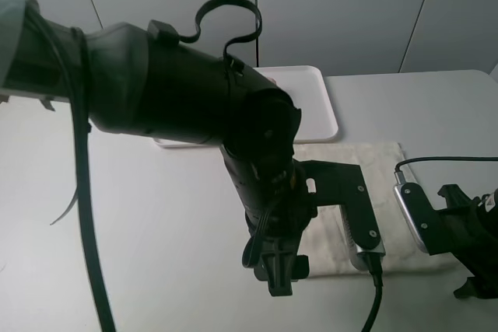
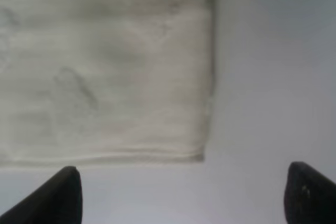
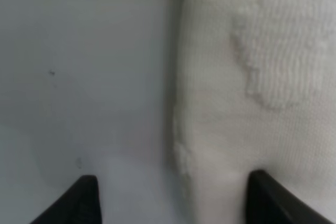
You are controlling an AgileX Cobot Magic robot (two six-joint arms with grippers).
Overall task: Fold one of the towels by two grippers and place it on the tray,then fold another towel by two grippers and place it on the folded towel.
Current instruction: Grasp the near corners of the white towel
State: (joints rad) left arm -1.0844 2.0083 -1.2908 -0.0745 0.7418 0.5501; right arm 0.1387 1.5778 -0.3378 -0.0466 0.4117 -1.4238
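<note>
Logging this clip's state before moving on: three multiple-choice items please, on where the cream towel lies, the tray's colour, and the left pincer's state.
1. The cream towel lies: A flat on the table, nearer the camera than the tray; B on the tray; C on the floor.
2. The tray is: A blue; B black; C white.
3. The left pincer is: A shut on the towel; B open, empty; C shut on the tray.
A, it lies on the table; C, its surface is white; B, its fingertips stand wide apart over bare table.
</note>
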